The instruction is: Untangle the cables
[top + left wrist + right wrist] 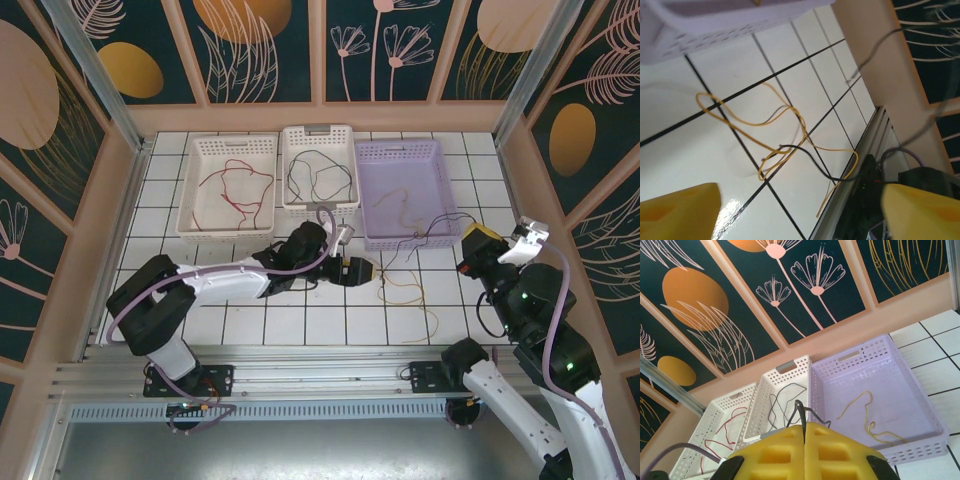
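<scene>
While right gripper (804,430) pinches the black cable (807,412) with closed jaws, likely anchoring it, left gripper (800,210) hangs wide open, empty, over the yellow cable (740,129) crossing it on tiles (685,165) near basket (715,30)

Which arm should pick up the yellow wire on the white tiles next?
Left. The left gripper is open, empty and aimed at the yellow wire just ahead. The right gripper is shut on a black wire, so it looks busy.
</scene>
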Robot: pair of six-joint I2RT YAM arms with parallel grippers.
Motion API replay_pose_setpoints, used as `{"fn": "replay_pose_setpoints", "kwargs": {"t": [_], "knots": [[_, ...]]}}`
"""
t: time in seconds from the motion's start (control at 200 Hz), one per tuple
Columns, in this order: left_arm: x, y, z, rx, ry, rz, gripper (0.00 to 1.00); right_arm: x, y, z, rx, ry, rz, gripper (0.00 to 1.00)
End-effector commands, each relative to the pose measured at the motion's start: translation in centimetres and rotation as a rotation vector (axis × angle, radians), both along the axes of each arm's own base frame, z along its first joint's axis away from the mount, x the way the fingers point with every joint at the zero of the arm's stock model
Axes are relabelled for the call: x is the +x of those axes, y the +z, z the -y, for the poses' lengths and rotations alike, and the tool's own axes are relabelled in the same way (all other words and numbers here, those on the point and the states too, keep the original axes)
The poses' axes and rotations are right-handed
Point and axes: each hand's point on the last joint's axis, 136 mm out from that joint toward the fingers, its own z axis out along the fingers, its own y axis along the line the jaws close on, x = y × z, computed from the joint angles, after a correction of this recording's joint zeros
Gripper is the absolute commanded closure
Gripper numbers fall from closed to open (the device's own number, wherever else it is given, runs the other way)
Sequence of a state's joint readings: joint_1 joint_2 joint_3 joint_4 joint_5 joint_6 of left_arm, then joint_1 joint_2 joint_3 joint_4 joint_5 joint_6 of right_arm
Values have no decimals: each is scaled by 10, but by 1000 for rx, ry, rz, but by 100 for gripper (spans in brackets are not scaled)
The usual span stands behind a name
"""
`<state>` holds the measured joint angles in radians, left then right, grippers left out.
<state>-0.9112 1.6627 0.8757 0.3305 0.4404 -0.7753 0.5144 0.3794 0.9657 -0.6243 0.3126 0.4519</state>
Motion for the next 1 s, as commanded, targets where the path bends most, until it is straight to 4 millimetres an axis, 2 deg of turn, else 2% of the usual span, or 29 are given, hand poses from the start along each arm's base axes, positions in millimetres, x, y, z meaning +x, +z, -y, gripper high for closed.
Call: {"fn": "replay_pose_setpoints", "kwargs": {"t": [0.0, 0.105, 0.13, 0.265, 0.325, 0.34, 0.36, 0.495, 0.591, 0.806, 0.891, 0.991], "knots": [[-1, -10, 7, 26, -13, -25, 1, -2, 7, -4, 19, 25, 37, 100], [5, -10, 7, 38, 14, -19, 1, -2, 7, -3, 19, 24, 39, 100], [6, -21, 7, 60, 20, -34, 2, -3, 6, -3, 20, 25, 38, 100], [16, -28, 13, 74, 53, -51, 2, -3, 6, -4, 26, 31, 40, 100], [16, -38, 14, 83, 58, -78, 2, -3, 6, -4, 28, 33, 40, 100], [20, -28, 21, 59, 57, -67, 2, -3, 5, -5, 27, 34, 39, 100], [21, -27, 23, 51, 59, -70, 2, -3, 5, -5, 28, 35, 39, 100], [28, -29, 27, 62, 77, -70, 2, -5, 6, -5, 32, 37, 43, 100], [30, -30, 30, 66, 71, -67, 10, -6, 6, -5, 30, 41, 45, 100], [32, -35, 34, 76, 61, -65, 47, -7, 5, -5, 33, 44, 47, 100], [32, -38, 35, 81, 58, -70, 56, -7, 5, -4, 33, 43, 48, 100], [31, -41, 34, 86, 55, -73, 59, -7, 5, -4, 33, 42, 48, 100]]}}
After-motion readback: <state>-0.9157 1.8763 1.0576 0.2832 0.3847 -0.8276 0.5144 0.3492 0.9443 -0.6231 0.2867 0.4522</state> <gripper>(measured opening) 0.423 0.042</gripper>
